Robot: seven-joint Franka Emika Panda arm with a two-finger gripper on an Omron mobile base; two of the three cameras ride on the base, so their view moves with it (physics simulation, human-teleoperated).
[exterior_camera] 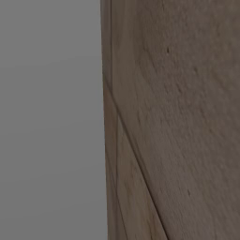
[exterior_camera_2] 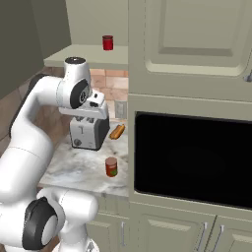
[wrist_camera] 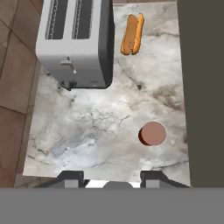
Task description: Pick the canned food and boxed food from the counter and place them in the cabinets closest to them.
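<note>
On counter, small red can, upright, green-labelled

Legible text: none.
Can on the counter: green-and-white label patch, no readable characters.
Toaster: front knob and lever, no readable markings.

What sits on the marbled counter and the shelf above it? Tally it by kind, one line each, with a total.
Silver two-slot toaster: 1
Hot dog in a bun: 1
Small red can on the counter: 1
Small red container on the upper shelf, can or box unclear: 1
Total: 4
</note>
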